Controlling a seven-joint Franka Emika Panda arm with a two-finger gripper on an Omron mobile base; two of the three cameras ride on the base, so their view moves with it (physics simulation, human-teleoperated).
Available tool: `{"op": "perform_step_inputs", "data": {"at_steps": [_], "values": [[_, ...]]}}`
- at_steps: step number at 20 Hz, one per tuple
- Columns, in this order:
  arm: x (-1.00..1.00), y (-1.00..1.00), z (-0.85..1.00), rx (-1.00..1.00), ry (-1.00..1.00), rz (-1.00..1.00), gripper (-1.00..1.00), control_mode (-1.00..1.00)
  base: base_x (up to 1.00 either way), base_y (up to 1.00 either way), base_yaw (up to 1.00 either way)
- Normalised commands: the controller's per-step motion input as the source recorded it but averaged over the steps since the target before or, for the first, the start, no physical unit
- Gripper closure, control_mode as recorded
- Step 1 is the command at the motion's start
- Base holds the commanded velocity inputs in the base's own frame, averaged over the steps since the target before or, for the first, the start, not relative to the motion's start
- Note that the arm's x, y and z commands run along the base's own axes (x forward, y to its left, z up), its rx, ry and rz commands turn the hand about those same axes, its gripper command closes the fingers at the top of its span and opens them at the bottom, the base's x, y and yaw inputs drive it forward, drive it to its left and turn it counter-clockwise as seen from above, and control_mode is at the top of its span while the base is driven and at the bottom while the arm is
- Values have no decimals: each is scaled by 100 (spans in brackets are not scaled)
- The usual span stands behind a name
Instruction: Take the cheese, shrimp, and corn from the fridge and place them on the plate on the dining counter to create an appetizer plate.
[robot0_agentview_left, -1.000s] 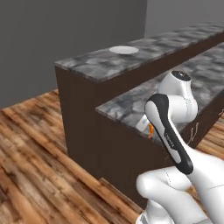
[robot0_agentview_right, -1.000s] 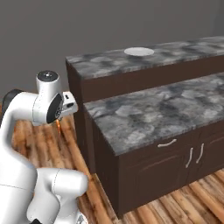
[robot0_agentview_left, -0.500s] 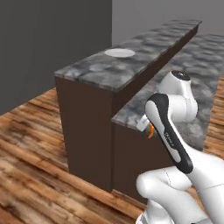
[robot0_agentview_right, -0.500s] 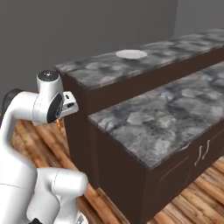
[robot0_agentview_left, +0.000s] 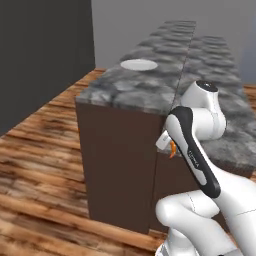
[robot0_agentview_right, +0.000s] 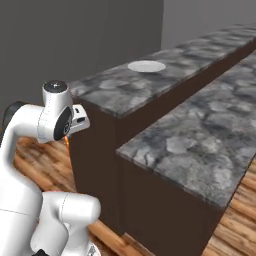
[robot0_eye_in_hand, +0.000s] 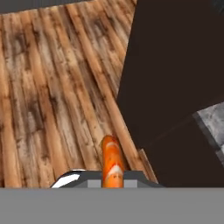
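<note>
one white plate sits bare on the dining counter.

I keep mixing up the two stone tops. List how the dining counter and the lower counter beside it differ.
The dining counter stands taller; the lower counter sits a step below. The dining counter carries the white plate; no dish shows on the lower counter. Both have grey marbled tops on dark brown bases and run side by side.

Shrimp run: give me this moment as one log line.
phase: carrying to counter | gripper: shut on shrimp | plate: bare, on dining counter | arm: tucked beside counter end
</note>
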Motion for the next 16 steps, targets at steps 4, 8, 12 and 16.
{"op": "perform_step_inputs", "data": {"at_steps": [4,8,12,16], "values": [[0,0,0,0,0,0,100,100,18,100,-38],[0,0,0,0,0,0,100,100,7,100,-37],[0,0,0,0,0,0,100,100,2,100,-37],[0,0,0,0,0,0,100,100,0,100,-36]]}}
